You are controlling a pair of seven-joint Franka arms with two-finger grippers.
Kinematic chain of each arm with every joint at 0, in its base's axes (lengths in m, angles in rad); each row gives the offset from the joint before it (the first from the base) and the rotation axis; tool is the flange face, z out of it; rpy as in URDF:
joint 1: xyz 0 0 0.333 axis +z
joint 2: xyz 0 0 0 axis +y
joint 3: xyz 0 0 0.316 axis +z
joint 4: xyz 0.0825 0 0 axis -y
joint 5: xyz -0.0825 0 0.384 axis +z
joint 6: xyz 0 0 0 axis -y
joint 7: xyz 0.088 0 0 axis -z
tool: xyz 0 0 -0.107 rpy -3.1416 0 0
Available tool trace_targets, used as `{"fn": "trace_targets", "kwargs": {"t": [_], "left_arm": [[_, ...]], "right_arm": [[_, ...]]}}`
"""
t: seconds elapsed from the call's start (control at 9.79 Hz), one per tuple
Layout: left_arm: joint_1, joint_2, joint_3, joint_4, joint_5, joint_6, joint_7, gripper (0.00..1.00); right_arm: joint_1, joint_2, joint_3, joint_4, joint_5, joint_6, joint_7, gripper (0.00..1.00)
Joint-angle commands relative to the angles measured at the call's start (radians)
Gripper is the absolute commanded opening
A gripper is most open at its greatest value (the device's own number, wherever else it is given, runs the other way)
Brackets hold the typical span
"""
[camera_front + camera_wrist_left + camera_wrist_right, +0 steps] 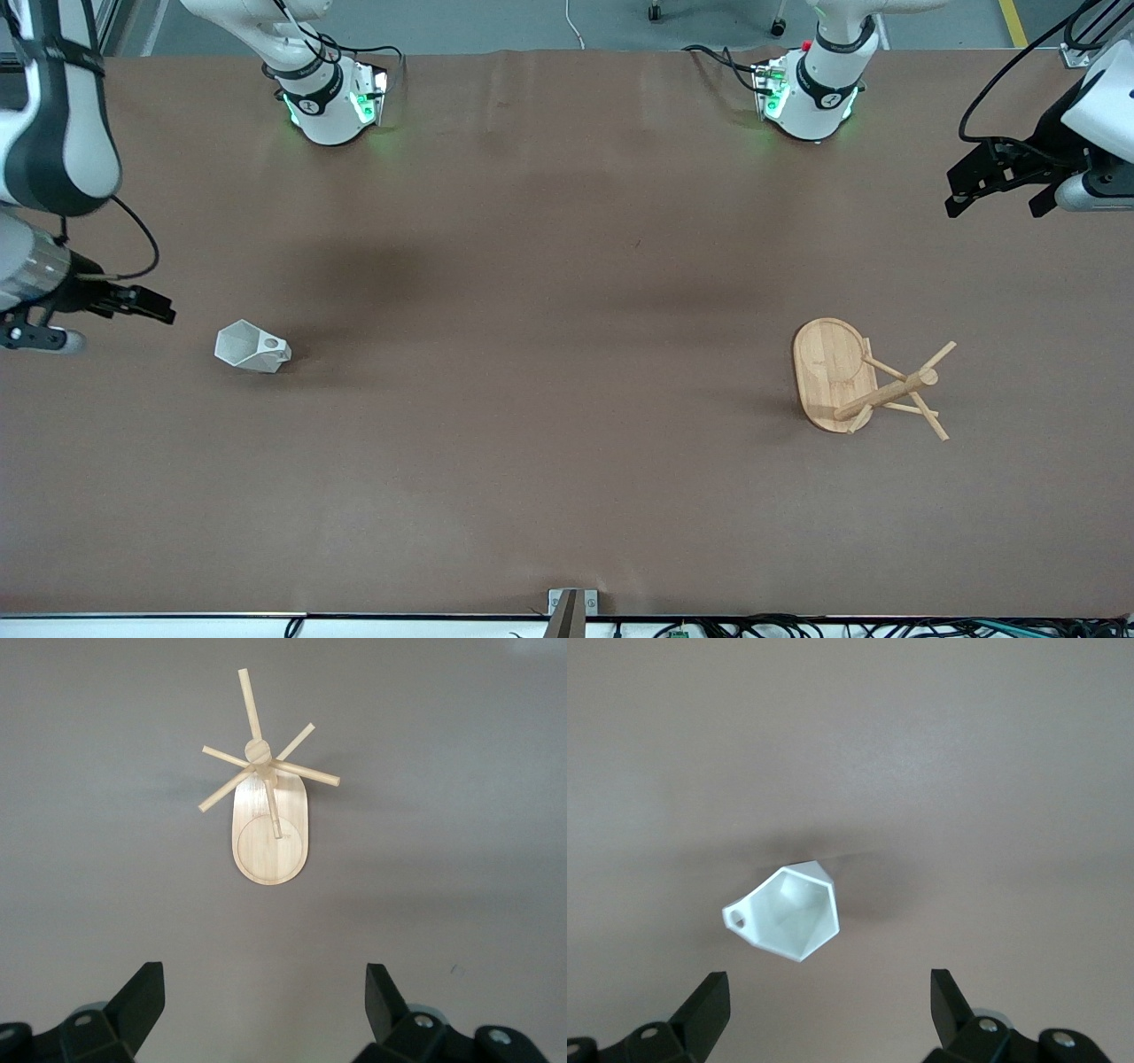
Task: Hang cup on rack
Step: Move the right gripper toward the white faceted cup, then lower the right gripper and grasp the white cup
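Right, you've got the cup (252, 346) standing upright on the bench (549, 443), toward the right arm's end, mouth facing up and the pierced handle (271, 344) showing on its side. Your right end effector (146, 303) hangs well above the cup's mouth, and the right wrist view shows its fingers (709, 1003) spread wide with nothing between them. Over at the left arm's end the rack (864, 379) stands upright on its oval base, pegs fanning off the central post, well apart from the cup. The left end effector (1001, 190) waits above the bench up by that end, fingers (140, 999) also wide apart and empty.

Now, think about the grab. That cup looks rigid and light, probably ceramic or hard plastic, so it won't give under the pads, and it could chip if you knock it. The facets are smooth and slanted, so a pinch across the tapering body may squirt it out. I'd take the wall at the rim, one finger inside the mouth and one outside, and leave the handle free, because that hole is what must slide over a peg. Standing upright it may tip as you close, so come in square.
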Motion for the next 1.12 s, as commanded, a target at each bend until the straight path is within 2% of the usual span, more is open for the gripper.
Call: {"fn": "trace_targets", "kwargs": {"t": [0.0, 0.2, 0.31, 0.51, 0.82, 1.02], "left_arm": [[0.016, 0.014, -0.003, -0.012, 0.017, -0.018, 0.005, 1.00], [0.019, 0.014, -0.001, -0.013, 0.019, -0.023, -0.002, 1.00], [0.051, 0.019, -0.004, -0.015, 0.020, -0.024, 0.007, 1.00], [0.050, 0.028, -0.007, -0.012, 0.023, -0.023, 0.004, 1.00], [0.041, 0.030, -0.013, -0.007, 0.024, -0.023, -0.002, 1.00], [0.037, 0.044, -0.013, -0.009, 0.024, -0.023, -0.005, 1.00]], "right_arm": [[0.000, 0.027, 0.010, -0.132, 0.016, 0.201, -0.020, 1.00], [-0.002, 0.109, 0.011, -0.207, 0.018, 0.401, -0.020, 1.00], [0.005, 0.119, 0.013, -0.238, 0.019, 0.442, -0.018, 0.99], [0.006, 0.156, 0.014, -0.246, 0.021, 0.457, -0.018, 0.98], [0.000, 0.176, 0.028, -0.259, 0.022, 0.472, -0.017, 0.85], [0.000, 0.177, 0.029, -0.257, 0.022, 0.473, -0.017, 0.67]]}}
